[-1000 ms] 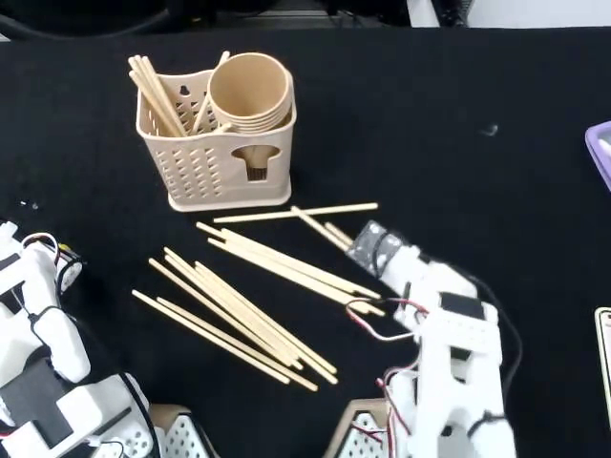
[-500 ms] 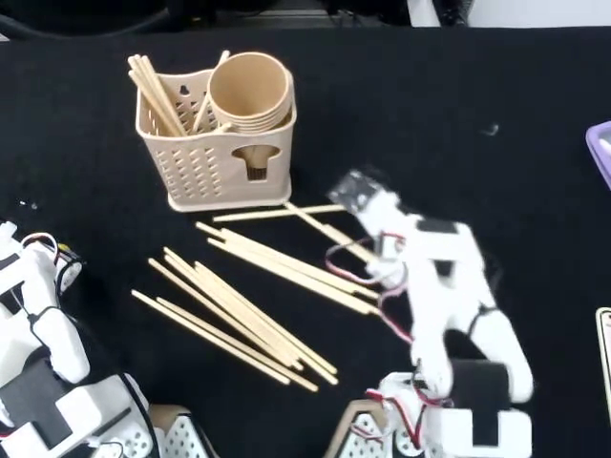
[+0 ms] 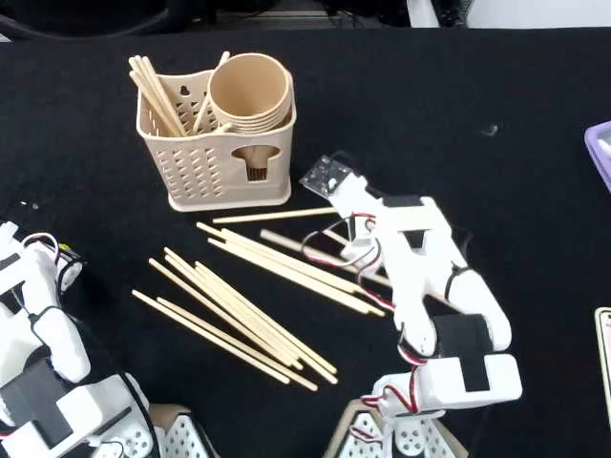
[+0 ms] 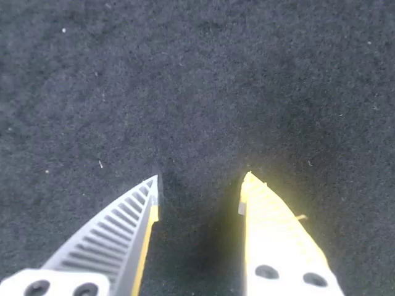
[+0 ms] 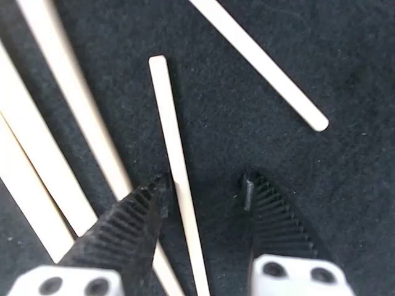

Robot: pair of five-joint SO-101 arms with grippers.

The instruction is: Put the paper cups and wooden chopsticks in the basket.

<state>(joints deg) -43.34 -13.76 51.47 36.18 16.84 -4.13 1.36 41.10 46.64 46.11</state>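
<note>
Right wrist view: chopstick (image 5: 167, 117) runs lengthwise through spread right gripper (image 5: 205, 183).

One basket (image 3: 215, 176). One nested stack of paper cups (image 3: 250, 88) inside it, at least four rims showing; exact number cannot tell. Bundle of chopsticks in basket (image 3: 153, 91): roughly six, overlap hides exact count. Loose chopsticks (image 3: 239, 324) on tabletop (image 3: 477, 86): roughly a dozen or more, in two overlapping clusters plus one single stick (image 3: 277, 215) nearest basket. Two arms: left arm (image 3: 38, 363), right arm (image 3: 420, 258). Two end effectors: left end effector (image 4: 199, 185), right end effector (image 5: 203, 185). One purple object (image 3: 601, 148) at tabletop edge.
</note>
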